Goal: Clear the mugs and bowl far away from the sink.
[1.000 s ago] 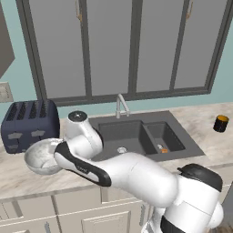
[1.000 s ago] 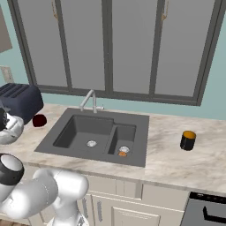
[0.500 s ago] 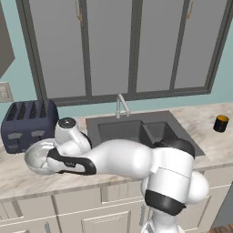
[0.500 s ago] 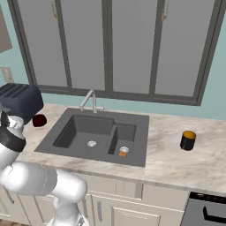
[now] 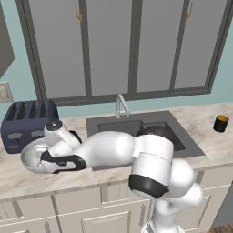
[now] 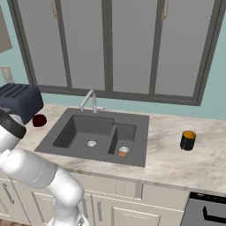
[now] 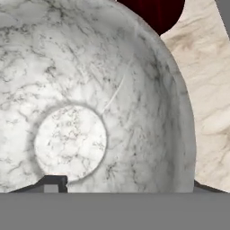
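the two-finger gripper [image 7: 123,186] hangs over the wide white-grey marble bowl [image 5: 34,157], one finger tip inside the rim and one outside; how far the jaws are open i cannot tell. just beyond the bowl sits the dark maroon mug [image 6: 39,120], beside the dark navy toaster [image 5: 26,122], left of the dark grey two-basin sink [image 6: 97,136]. the orange-topped dark mug [image 6: 188,140] stands well right.

Even, soft rendered light, faint shadows, no glare; close hand view looks slightly blurred, perhaps.

Both base views look forward and down, sharing the sink [image 5: 136,132] [image 6: 99,134]. Hand view peers close into the bowl [image 7: 90,103].
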